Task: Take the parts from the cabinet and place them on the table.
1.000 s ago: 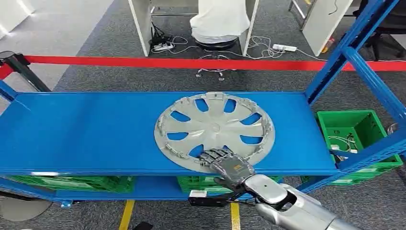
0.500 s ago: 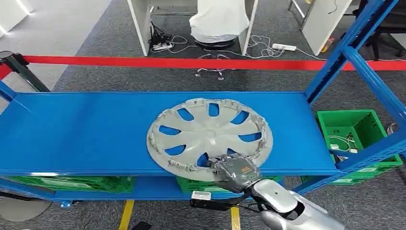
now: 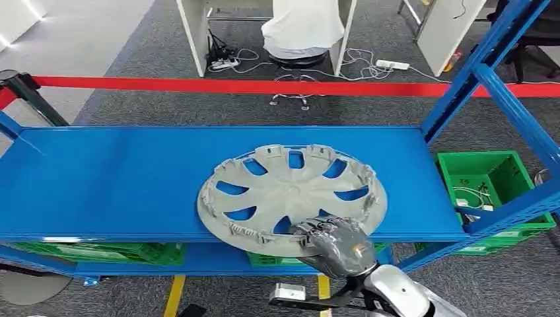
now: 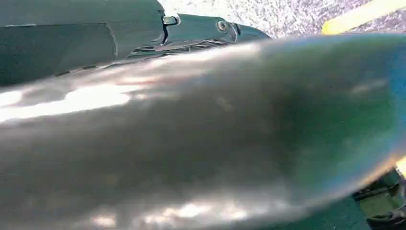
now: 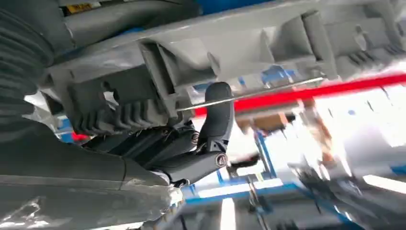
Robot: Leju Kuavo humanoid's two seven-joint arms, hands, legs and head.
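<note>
A grey plastic wheel cover (image 3: 290, 196) lies on the top shelf (image 3: 119, 178) of a blue metal rack, toward the shelf's right half, with its near rim sticking out past the shelf's front edge. The right hand (image 3: 333, 243) grips that overhanging rim from below and in front — dark fingers curl over the top of the rim, and in the right wrist view a finger (image 5: 218, 117) hooks over the ribbed upper side of the cover (image 5: 230, 52), beside a thin wire ring that runs along it. The silver right arm comes up from the lower edge of the head view, under the shelf front.

The left wrist view is blurred, with a smooth silvery surface across it; whether the left hand is spread or closed cannot be told.

Green plastic crates (image 3: 99, 251) sit on the lower shelf of the rack, and another green bin (image 3: 492, 181) holding small parts and wires stands to the right, behind the blue upright. Beyond the rack a red barrier tape (image 3: 251, 86) stretches across grey carpet, and a stool draped with a white (image 3: 302, 28) cloth stands at a white desk.
</note>
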